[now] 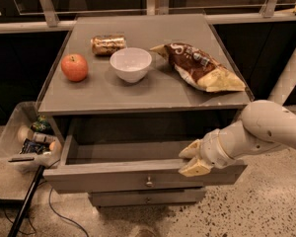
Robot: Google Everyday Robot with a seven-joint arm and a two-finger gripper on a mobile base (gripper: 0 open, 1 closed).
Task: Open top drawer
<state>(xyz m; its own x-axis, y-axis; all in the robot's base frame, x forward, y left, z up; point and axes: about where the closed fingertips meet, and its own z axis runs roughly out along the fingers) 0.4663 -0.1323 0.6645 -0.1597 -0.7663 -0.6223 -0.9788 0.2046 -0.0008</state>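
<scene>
The top drawer (113,177) of the grey cabinet stands pulled well out, its inside showing and its small round metal knob (149,183) at the centre of the front panel. A narrower grey drawer front (148,198) sits shut below it. My gripper (193,160) comes in from the right on a white arm and sits over the top edge of the drawer front, right of the knob. Its cream fingers (195,168) straddle that edge.
On the cabinet top (153,90) lie a red apple (74,67), a white bowl (130,64), a gold drink can and a brown chip bag (200,67). A clear bin (10,142) with bottles stands on the floor at the left. A dark pole (24,206) leans there.
</scene>
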